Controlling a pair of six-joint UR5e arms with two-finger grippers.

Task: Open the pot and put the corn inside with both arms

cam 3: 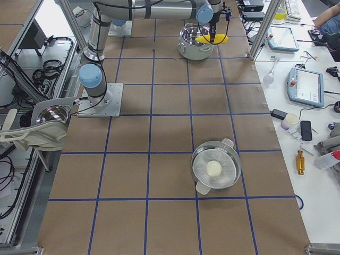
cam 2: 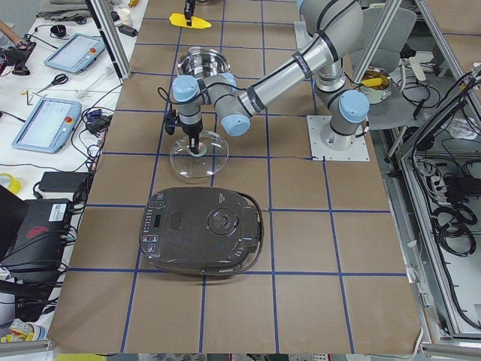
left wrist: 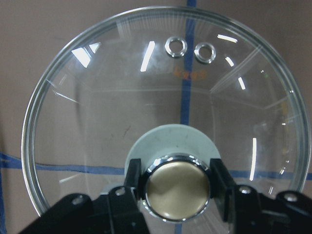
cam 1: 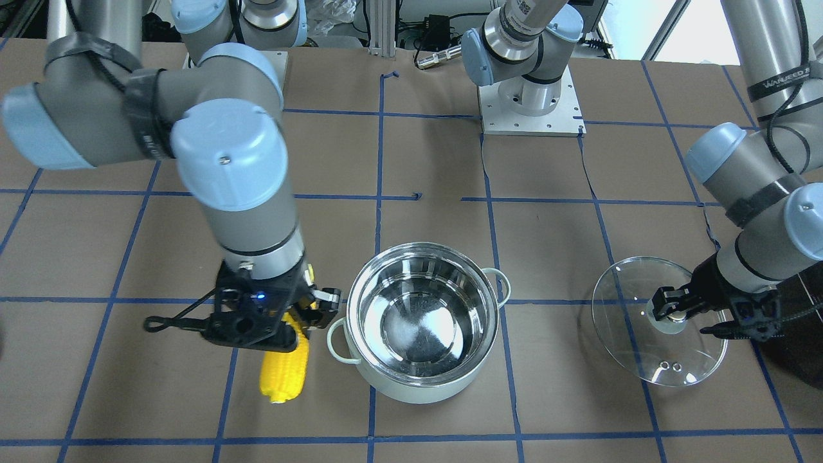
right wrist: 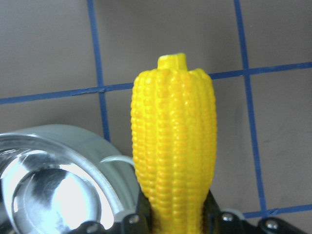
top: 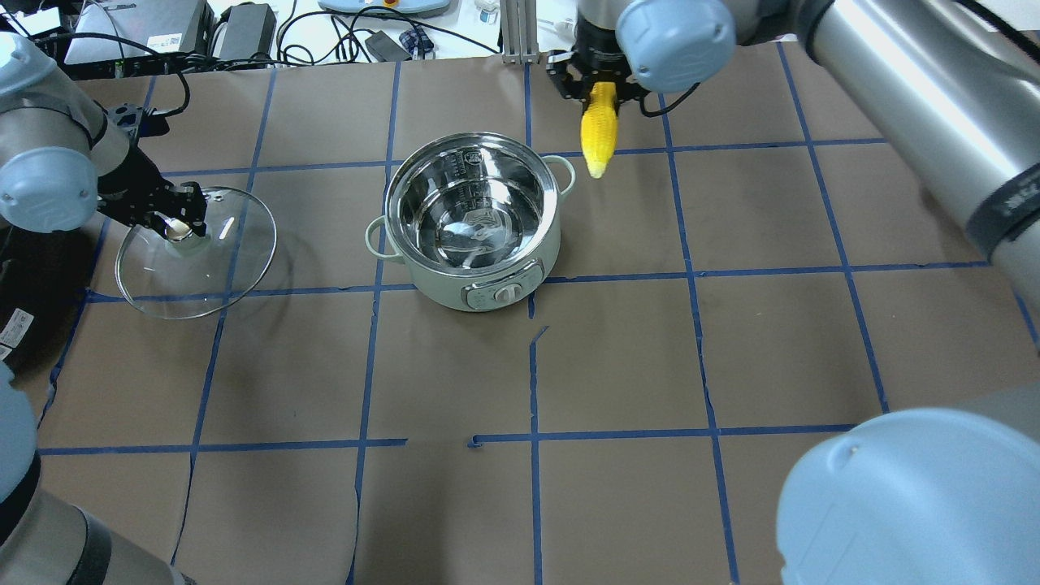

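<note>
– Right gripper (cam 1: 290,321): state and load?
– Clamped on the corn (cam 1: 283,373), gripped about mid-length and clear of the table (cam 1: 578,418). The cob's long axis runs between the robot's edge and the operators' edge. The side views suggest it is near level.
– Which way is the pot (cam 1: 418,393)?
– Just beside the cob, toward the left edge. Its nearest handle is close to the cob but apart from it. The pot stands about midway between the left and right edges, nearer the operators' edge. This arm is the nearer one. By judgement, the move is a short shift toward the left edge, then a release. The cob may need tilting to clear the mouth.
– Contents?
– Pot: open, steel inside bare. Lid (cam 1: 643,354): off, toward the left edge, with its knob (left wrist: 178,187) pinched by the left gripper (cam 1: 669,313). Whether its rim touches the table cannot be told. Appliance (cam 2: 203,229), by the left edge: shut. Pan (cam 3: 193,164), toward the right edge: one pale lump (cam 3: 213,168).
</note>
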